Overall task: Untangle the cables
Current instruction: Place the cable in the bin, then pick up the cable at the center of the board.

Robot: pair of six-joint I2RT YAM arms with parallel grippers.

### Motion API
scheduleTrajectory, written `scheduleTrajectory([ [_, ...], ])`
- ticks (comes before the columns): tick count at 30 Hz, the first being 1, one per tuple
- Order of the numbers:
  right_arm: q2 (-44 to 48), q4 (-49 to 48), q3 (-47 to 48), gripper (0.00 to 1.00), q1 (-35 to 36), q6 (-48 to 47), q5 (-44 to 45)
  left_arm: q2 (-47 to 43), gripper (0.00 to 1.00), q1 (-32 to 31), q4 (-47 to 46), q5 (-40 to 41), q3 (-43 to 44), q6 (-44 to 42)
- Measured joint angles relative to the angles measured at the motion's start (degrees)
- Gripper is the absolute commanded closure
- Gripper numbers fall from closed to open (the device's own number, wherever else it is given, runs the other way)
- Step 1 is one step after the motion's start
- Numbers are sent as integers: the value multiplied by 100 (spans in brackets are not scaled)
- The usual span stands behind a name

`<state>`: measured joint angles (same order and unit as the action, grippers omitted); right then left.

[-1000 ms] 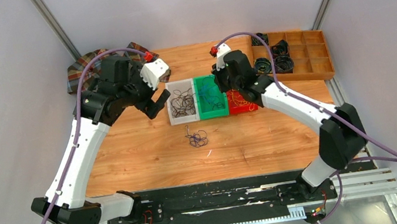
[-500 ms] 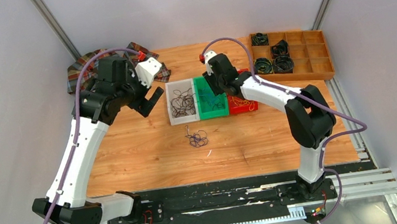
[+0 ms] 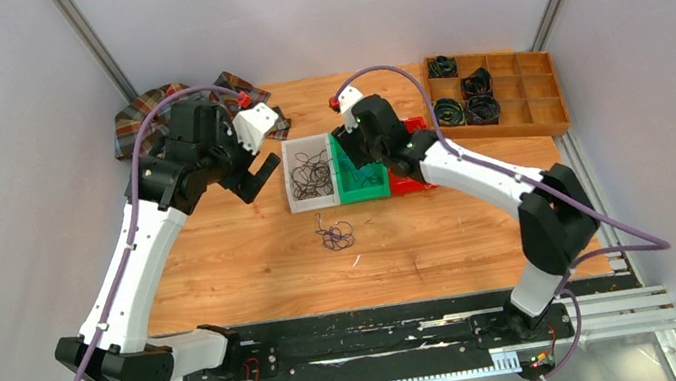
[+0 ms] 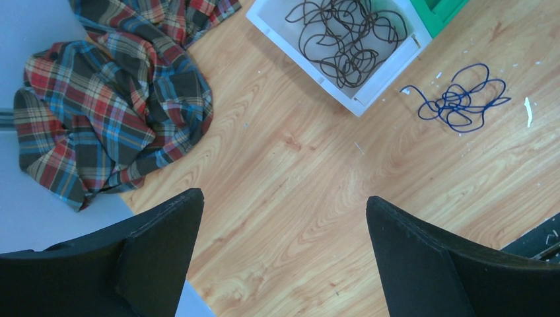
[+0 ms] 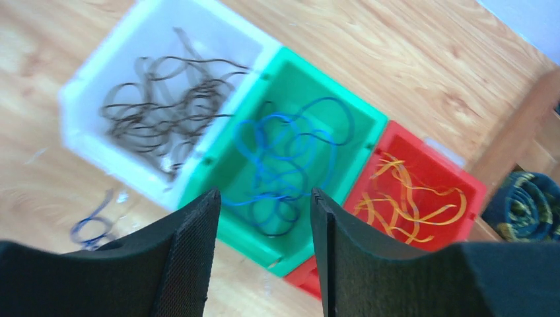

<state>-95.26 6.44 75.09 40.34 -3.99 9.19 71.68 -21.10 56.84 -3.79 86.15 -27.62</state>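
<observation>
One small blue tangle (image 3: 334,237) lies loose on the table (image 3: 442,236), just in front of the white bin (image 3: 291,172). The other cables (image 5: 290,158) sit sorted in the white bin, the green bin (image 3: 347,194) and the red bin (image 3: 414,184). The right gripper (image 5: 263,198) is still above the green bin, and its jaws have parted, empty. The left gripper (image 4: 282,198) hovers spread wide beside the white bin. We judge the blue tangle is what remains.

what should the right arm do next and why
Probably move the right gripper off the green bin and down toward the blue tangle on the table: its jaws are open and empty, and that tangle lies loose, in no bin.
</observation>
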Motion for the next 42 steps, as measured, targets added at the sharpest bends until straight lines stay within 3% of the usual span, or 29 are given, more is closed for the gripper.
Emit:
scheduleTrajectory([
  [6,758,-562,-1213,48,1062,116,-118,-48,2,2,-33,-22,-348,-116],
  [13,256,-660,-1816,52,1528,549,-470,-48,2,4,-103,-24,-389,-149],
  [17,-249,-673,-1816,65,1528,680,-573,-83,2,4,-107,-59,-389,-173],
  [22,-603,-649,-1816,98,1528,798,-660,-177,2,4,-107,-74,-389,-223],
  [26,-431,-664,-1875,99,1528,894,-662,-260,2,4,-111,-109,-407,-262],
  [32,728,-636,-2170,99,1528,872,-881,-319,2,4,-87,-446,-573,-376],
  [37,1759,-704,-2203,99,1445,879,-1554,-422,1,9,-37,-1281,-935,-588],
  [42,2181,-778,-2201,99,1189,988,-2500,-761,4,15,46,-2524,-1434,-960],
])
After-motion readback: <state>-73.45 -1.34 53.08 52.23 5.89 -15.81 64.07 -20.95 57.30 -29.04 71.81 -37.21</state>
